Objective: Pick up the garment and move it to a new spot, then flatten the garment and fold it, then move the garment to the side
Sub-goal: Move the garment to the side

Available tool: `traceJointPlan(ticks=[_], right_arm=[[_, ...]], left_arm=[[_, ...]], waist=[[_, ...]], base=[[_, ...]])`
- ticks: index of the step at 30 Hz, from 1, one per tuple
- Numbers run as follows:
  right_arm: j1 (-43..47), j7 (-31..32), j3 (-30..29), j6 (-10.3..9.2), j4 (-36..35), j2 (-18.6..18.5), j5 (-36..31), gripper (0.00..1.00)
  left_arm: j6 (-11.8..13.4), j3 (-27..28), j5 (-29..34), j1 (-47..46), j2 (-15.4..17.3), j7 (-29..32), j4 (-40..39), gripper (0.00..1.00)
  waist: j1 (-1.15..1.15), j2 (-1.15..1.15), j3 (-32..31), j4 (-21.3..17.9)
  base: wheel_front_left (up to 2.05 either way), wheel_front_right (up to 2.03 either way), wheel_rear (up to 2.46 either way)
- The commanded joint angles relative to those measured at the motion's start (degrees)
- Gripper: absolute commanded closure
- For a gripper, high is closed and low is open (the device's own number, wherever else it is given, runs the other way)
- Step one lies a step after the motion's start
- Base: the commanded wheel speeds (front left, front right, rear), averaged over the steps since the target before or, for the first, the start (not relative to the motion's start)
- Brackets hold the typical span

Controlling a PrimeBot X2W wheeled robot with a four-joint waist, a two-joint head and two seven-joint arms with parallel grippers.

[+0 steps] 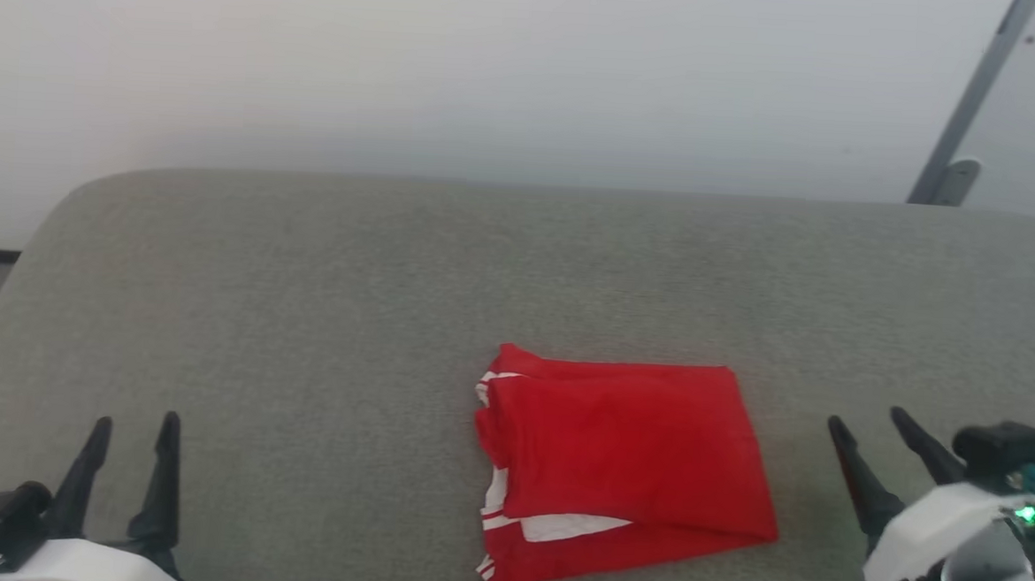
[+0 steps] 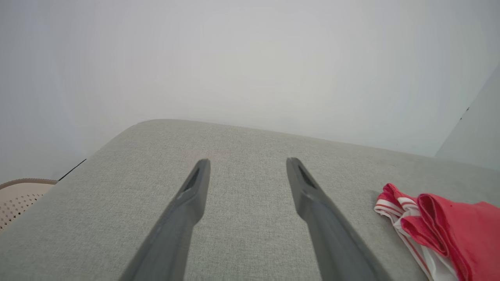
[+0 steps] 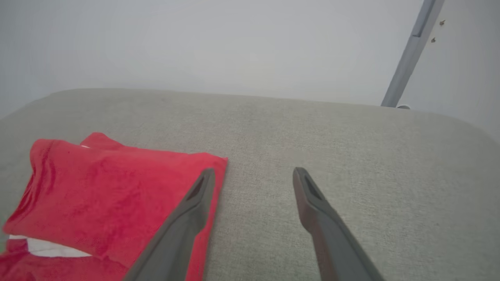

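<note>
Head view: the folded garment (image 1: 623, 464) lies on the grey cushion (image 1: 304, 315), longer from nine to three, at nine o'clock of the nearer right gripper (image 1: 865, 417). The left gripper (image 1: 137, 418) sits well apart. Both stand wide and empty. Left wrist view: garment at four o'clock. Right wrist view: garment at eight o'clock, fingers (image 3: 187, 218) nearly level, off to its right.

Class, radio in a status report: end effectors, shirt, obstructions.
Left end effector open, empty. Right end effector open, empty. Shirt folded on cushion. No obstruction seen.
</note>
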Motion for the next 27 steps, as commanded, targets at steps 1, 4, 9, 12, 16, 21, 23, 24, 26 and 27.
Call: traceJointPlan(ticks=[1, 4, 9, 12, 16, 21, 23, 24, 26, 27], right_arm=[[-1.1, 1.6, 0.8, 0.00, 0.3, -0.1, 1.0, 0.00], [-2.9, 5.7, 2.3, 0.00, 1.6, -0.5, 2.6, 0.00], [-6.2, 14.7, 5.0, 0.00, 3.8, -1.9, 5.4, 0.00], [-8.2, 20.6, 6.3, 0.00, 4.9, -3.0, 6.8, 0.00], [-10.5, 27.9, 7.5, 0.00, 5.8, -4.4, 7.6, 0.00], [-12.6, 36.1, 8.3, 0.00, 8.0, -4.7, 7.7, 0.00], [-12.8, 38.9, 8.5, 0.00, 9.4, -4.2, 8.5, 0.00], [-13.0, 40.1, 8.8, 0.00, 10.0, -4.0, 8.3, 0.00], [-13.2, 41.8, 9.2, 0.00, 10.7, -3.4, 8.9, 0.00], [-13.3, 42.2, 9.2, 0.00, 10.8, -3.1, 9.0, 0.75]], left_arm=[[-0.1, -0.5, -0.1, -0.9, -0.2, -0.2, 0.1, 0.00], [-0.1, -1.7, -0.6, -1.5, -0.4, -0.2, 0.3, 0.00], [-0.1, -3.5, -1.1, -3.3, -0.8, -0.2, 0.3, 0.00], [-0.1, -4.5, -1.4, -4.5, -1.0, -0.2, 0.2, 0.00], [-0.1, -6.0, -1.7, -6.0, -1.6, -0.2, 0.2, 0.00], [-0.1, -7.4, -2.1, -7.7, -2.2, -0.2, 0.5, 0.00], [-0.1, -7.7, -2.2, -8.2, -2.4, -0.2, 0.7, 0.00], [-0.1, -7.9, -2.3, -8.4, -2.4, -0.2, 0.8, 0.00], [-0.1, -8.1, -2.4, -8.9, -2.6, -0.2, 1.0, 0.00], [-0.1, -8.1, -2.6, -9.1, -2.6, -0.2, 1.2, 0.00]], waist=[[0.00, 0.00, 0.3, 1.2], [0.00, 0.00, 1.1, 2.8], [0.00, 0.00, 3.3, 5.8], [0.00, 0.00, 4.8, 7.5], [0.00, 0.00, 6.7, 9.4], [0.00, 0.00, 8.9, 11.1], [0.00, 0.00, 9.6, 11.5], [0.00, 0.00, 9.9, 11.8], [0.00, 0.00, 10.4, 12.1], [0.00, 0.00, 10.6, 12.2]], base=[[0.00, 0.00, 0.00], [0.00, 0.00, 0.00], [0.00, 0.00, 0.00], [0.00, 0.00, 0.00], [0.00, 0.00, 0.00], [0.00, 0.00, 0.00], [0.00, 0.00, 0.00], [0.00, 0.00, 0.00], [0.00, 0.00, 0.00], [0.00, 0.00, 0.00]])
